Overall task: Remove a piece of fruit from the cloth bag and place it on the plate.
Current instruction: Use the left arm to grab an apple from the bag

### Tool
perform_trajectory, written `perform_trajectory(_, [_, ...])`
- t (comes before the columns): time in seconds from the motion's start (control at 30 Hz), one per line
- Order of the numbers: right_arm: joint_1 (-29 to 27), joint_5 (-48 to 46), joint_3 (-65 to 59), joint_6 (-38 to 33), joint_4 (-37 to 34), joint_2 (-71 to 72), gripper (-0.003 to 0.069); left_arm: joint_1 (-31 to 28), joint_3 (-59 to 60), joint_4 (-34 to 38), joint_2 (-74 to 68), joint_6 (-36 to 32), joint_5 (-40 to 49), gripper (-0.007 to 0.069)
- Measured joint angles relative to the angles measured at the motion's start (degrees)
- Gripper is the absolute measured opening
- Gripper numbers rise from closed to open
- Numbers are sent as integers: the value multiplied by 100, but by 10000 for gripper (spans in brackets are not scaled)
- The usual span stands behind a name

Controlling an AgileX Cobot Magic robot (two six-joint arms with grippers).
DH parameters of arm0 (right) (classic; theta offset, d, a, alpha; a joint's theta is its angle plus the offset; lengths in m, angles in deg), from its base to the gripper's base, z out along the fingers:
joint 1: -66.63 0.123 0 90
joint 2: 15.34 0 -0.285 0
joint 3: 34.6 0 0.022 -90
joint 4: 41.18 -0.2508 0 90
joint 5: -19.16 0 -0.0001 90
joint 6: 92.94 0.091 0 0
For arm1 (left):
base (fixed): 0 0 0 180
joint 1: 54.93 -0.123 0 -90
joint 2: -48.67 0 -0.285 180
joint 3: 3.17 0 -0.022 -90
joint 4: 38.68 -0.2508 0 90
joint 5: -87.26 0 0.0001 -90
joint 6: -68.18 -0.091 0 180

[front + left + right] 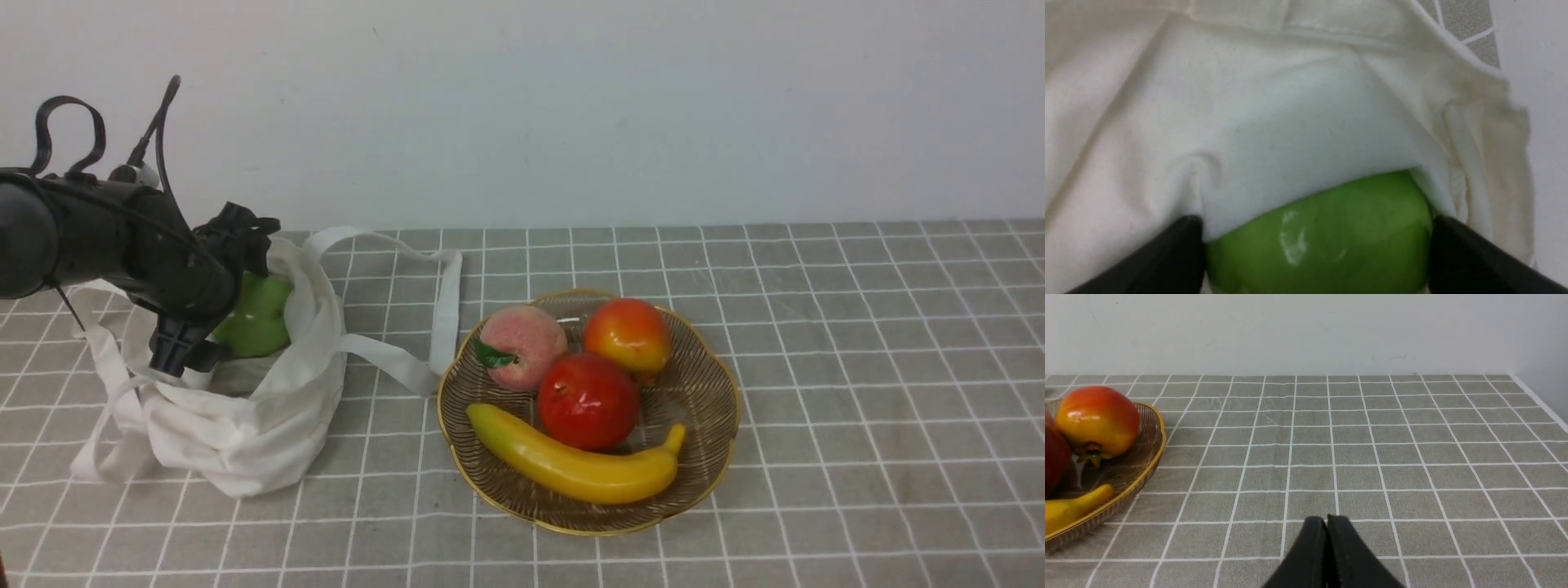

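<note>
The left gripper (214, 298) is reaching down into the open mouth of the cloth bag (245, 433), which is slumping at the left side of the checked tablecloth (857, 367). Its jaws are standing wide apart and straddling the green apple (260, 320), one black finger (1180, 253) on each side of the fruit. As far as I can see they are flanking it rather than squeezing it. The apple is sitting high inside the bag, just under the rim, with white fabric bunching up behind it. One long strap (445, 310) is trailing out to the right, and its loop is ending just beside the plate (710, 425).

The plate is resting near the middle of the table, well to the right of the bag. It is already carrying a pinkish peach (522, 347) at its far left, an orange-red fruit (627, 335) at the far side, a red apple (588, 400) in the centre and a banana (571, 465) lying along the near edge.

The right gripper (1327, 524) is hanging over bare cloth to the right of the plate, its fingers pressing together and holding nothing.
</note>
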Motion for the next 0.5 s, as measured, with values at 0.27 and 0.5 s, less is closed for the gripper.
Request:
perform_trajectory(0.27, [0,0,0,0,0,0,-18,43,-12,0,-47,-470,-164,624])
perform_trajectory(0.5, [0,0,0,0,0,0,-18,181,-12,-11,89,-872,256,622])
